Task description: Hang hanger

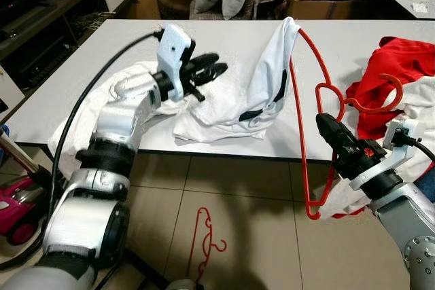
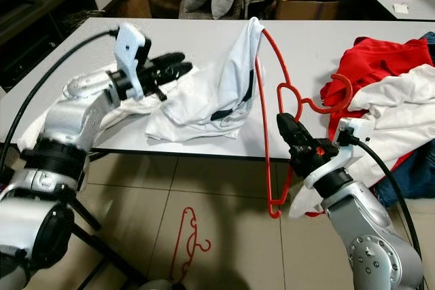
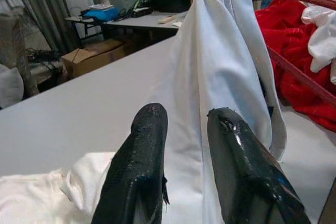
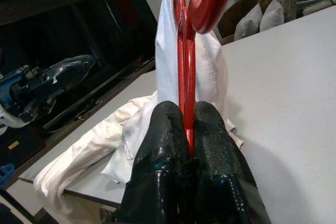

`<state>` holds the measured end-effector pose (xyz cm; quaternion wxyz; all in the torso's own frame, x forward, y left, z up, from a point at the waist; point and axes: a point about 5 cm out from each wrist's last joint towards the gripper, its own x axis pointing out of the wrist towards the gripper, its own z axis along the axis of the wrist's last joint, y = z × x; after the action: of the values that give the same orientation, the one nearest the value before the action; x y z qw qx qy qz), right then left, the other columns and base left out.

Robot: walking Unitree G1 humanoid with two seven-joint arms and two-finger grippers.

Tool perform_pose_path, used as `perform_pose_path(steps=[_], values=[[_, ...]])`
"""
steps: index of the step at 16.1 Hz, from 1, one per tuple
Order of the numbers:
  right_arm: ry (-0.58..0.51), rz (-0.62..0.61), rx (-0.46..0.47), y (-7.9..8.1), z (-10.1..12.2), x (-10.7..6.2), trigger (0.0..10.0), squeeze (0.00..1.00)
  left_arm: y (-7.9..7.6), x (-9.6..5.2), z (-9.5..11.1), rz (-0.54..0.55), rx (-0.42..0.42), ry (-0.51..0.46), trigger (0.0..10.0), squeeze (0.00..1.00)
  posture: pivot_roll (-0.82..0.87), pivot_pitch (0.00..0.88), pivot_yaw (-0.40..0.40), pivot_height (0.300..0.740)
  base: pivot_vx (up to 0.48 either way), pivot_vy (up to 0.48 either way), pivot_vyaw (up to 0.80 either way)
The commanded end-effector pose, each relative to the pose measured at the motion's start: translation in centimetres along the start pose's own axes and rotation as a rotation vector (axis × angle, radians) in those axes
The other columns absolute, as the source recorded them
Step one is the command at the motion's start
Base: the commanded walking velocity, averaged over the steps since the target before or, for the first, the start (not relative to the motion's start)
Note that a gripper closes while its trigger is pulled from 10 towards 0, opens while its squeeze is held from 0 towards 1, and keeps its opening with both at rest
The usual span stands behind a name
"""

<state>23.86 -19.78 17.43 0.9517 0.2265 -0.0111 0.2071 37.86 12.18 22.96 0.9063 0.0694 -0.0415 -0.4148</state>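
The right tool [image 1: 326,125] has its two textured black fingers pinched tight on the thin red hanger [image 1: 296,110], gripping it near the neck just below the curled hook. The hanger stands tipped on end at the front edge of the smooth white table [image 1: 204,39], one slim wire shoulder reaching up over the tabletop, the other hanging down past the edge towards the tiled floor [image 1: 238,195]. A soft white shirt [image 1: 262,83] with dark trim is draped over the raised shoulder and falls in creased folds onto the table. The left tool [image 1: 207,67] hovers over the table just beside that shirt, its rubbery fingers [image 3: 142,150] slightly apart and holding nothing. A rumpled red garment [image 1: 401,66] lies heaped to the right. Another red hanger [image 1: 204,242] lies on the floor.
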Motion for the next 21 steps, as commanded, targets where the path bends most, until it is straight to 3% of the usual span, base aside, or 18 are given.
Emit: perform_pose_path(steps=[1,2,3,5,6,7,9,10,11,12,16,18,19,21], values=[[-0.012,0.009,-0.011,0.2,0.6,-0.2,10.0,0.0,-0.2,-0.1,1.1,0.001,0.013,-0.039,10.0,0.0,-0.07,0.031,0.068,0.74,0.0,0.0,0.0],[-0.011,0.015,-0.009,0.2,0.8,-0.5,10.0,0.0,-1.3,0.0,1.4,-0.048,0.007,-0.061,10.0,0.0,-0.08,0.031,0.066,0.74,0.0,0.0,0.0],[-0.001,0.035,-0.009,0.0,1.1,-0.9,10.0,0.0,-4.2,0.3,1.0,-0.184,-0.024,-0.063,10.0,0.0,-0.09,0.035,0.065,0.74,0.0,0.0,0.0],[0.017,0.073,-0.001,0.1,1.3,-1.3,10.0,0.0,-6.1,0.7,-0.4,-0.223,-0.024,-0.023,10.0,0.0,-0.1,0.037,0.055,0.74,0.0,0.0,0.0],[0.03,0.09,0.004,0.0,1.4,-1.5,10.0,0.0,-7.1,1.3,-2.2,-0.181,-0.001,0.033,10.0,1.0,-0.1,0.038,0.051,0.74,0.0,0.0,0.0],[0.036,0.089,0.001,0.0,1.4,-1.6,10.0,0.0,-7.8,1.6,-3.9,-0.144,0.07,0.1,10.0,1.0,-0.11,0.038,0.051,0.74,0.0,0.0,0.0],[0.035,0.092,0.0,0.0,1.7,-1.6,10.0,0.0,-7.7,1.8,-4.9,-0.006,0.198,0.144,10.0,1.0,-0.12,0.036,0.051,0.74,0.0,0.0,0.0],[0.033,0.097,0.003,0.0,1.9,-1.6,10.0,0.0,-7.5,1.8,-5.0,0.05,0.235,0.144,10.0,1.0,-0.12,0.035,0.051,0.74,0.0,0.0,0.0],[0.034,0.099,0.004,0.0,1.9,-1.7,10.0,0.0,-7.5,2.0,-5.2,0.085,0.186,0.125,10.0,1.0,-0.12,0.031,0.053,0.74,0.0,0.0,0.0],[0.033,0.101,0.006,0.1,1.8,-1.7,10.0,0.0,-7.8,2.3,-5.5,0.071,0.157,0.126,10.0,0.03,-0.12,0.029,0.053,0.74,0.0,0.0,0.0],[0.028,0.102,0.013,0.3,1.7,-1.7,10.0,0.0,-8.7,3.6,-6.5,0.055,0.133,0.137,10.0,0.0,-0.12,0.025,0.062,0.74,0.0,0.0,0.0],[0.026,0.099,0.007,0.3,1.8,-1.8,10.0,0.0,-8.3,3.9,-6.5,0.098,0.18,0.144,2.8,0.0,-0.13,0.028,0.07,0.74,0.0,0.0,0.0],[0.026,0.098,0.007,0.3,1.8,-1.9,10.0,0.0,-8.1,3.9,-6.5,0.103,0.177,0.14,0.0,0.0,-0.13,0.028,0.071,0.74,0.0,0.0,0.0],[0.027,0.095,0.007,0.3,1.8,-1.9,10.0,0.0,-7.6,3.8,-6.3,0.114,0.191,0.134,0.0,0.0,-0.13,0.029,0.07,0.74,0.0,0.0,0.0]])
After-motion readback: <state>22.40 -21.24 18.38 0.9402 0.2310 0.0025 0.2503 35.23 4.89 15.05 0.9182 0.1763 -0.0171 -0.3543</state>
